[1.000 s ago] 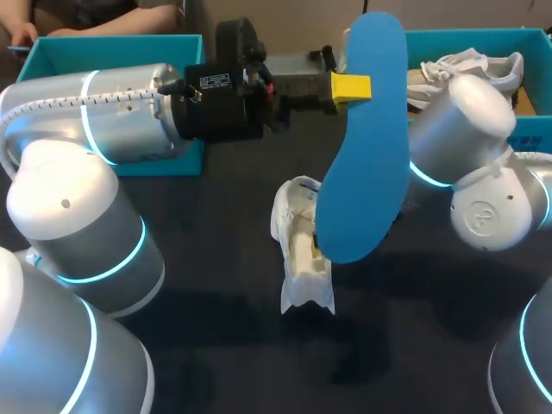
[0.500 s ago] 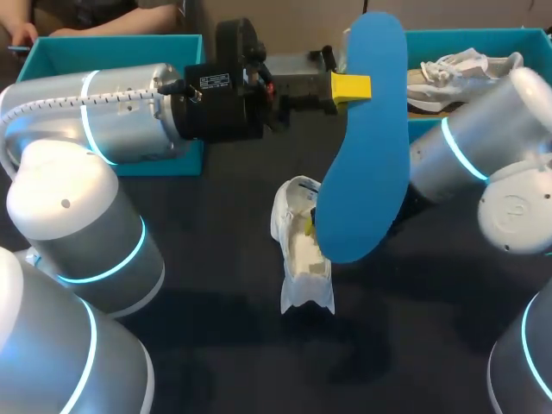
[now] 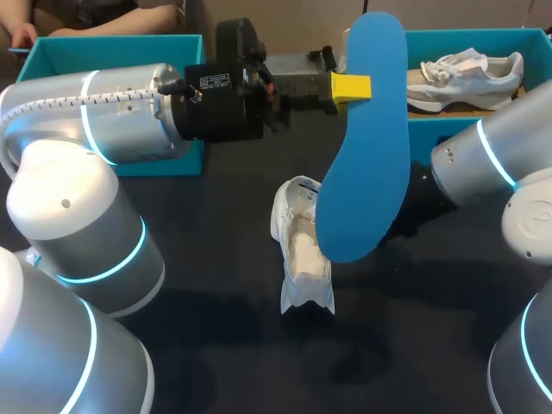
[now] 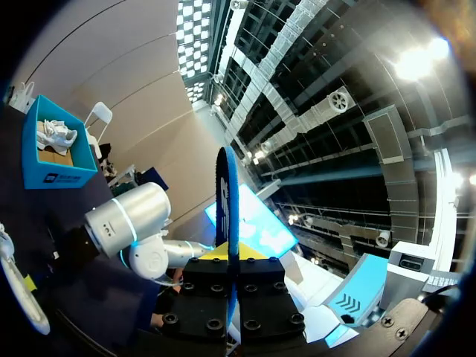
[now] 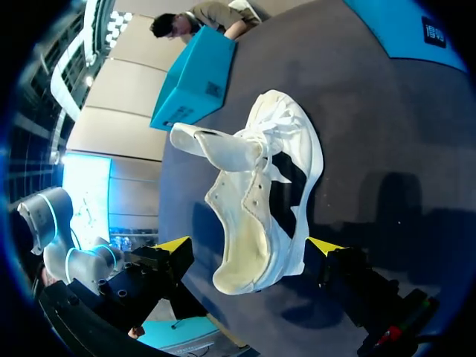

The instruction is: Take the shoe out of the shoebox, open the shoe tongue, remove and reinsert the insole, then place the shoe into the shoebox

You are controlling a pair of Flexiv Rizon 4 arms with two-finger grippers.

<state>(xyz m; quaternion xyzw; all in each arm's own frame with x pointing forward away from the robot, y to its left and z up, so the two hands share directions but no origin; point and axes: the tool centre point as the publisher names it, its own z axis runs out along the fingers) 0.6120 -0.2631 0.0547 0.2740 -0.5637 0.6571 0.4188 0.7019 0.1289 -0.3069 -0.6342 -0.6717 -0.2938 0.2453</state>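
A blue insole (image 3: 366, 147) hangs upright above the table, with my left gripper (image 3: 352, 86) shut on its upper part. In the left wrist view the insole (image 4: 227, 201) stands edge-on between the closed fingers of that gripper (image 4: 229, 256). Below it a white shoe (image 3: 302, 250) lies on the dark table, its tongue (image 5: 216, 145) pulled out. My right gripper (image 5: 249, 249) is open, one yellow tip on each side of the shoe's (image 5: 260, 201) heel. In the head view the insole hides that gripper; only my right arm (image 3: 483, 164) shows.
A teal shoebox (image 3: 517, 129) at the back right holds a second white shoe (image 3: 466, 73). Another teal box (image 3: 112, 52) stands at the back left, behind my left arm (image 3: 103, 112). The dark table (image 3: 241, 354) stretches bare toward the front.
My right arm has swung back toward the right, uncovering the shoe in the back-right box. Its gripper has opened wide. The left arm and the insole have not moved.
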